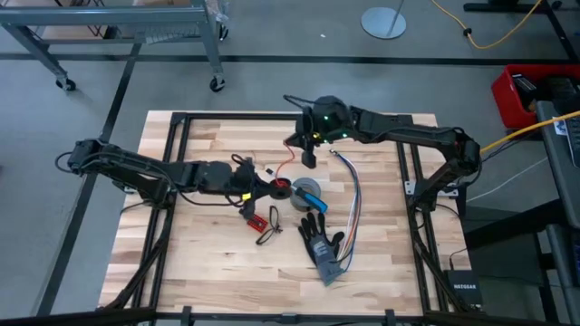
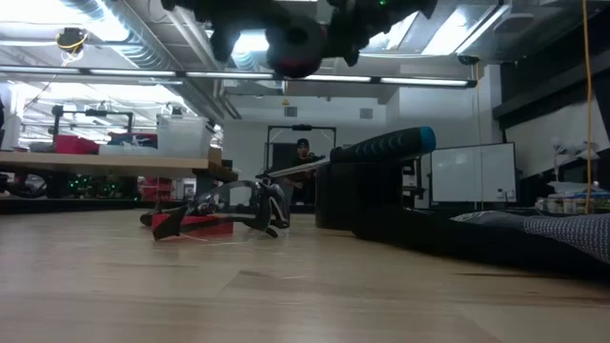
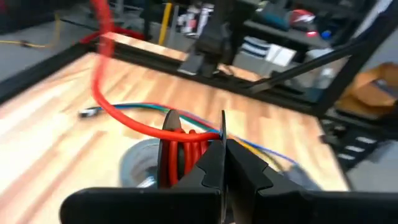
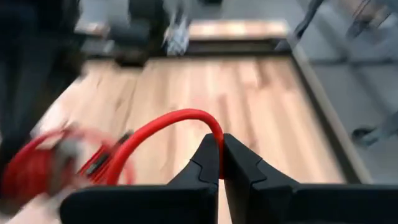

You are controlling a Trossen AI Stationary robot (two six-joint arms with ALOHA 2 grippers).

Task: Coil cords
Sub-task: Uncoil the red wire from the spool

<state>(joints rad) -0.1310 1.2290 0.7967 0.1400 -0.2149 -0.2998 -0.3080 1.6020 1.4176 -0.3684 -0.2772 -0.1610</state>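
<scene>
Red cord (image 3: pixel 124 118) runs slack at frame centre, both the left gripper (image 3: pixel 222 149) and right gripper (image 4: pixel 221 155) clamped on it; I'd wind evenly, adding tension.

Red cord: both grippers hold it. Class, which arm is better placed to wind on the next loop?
Probably the right. The right gripper pinches the free red cord, while the left gripper is clamped on the red coil, anchoring it.
</scene>
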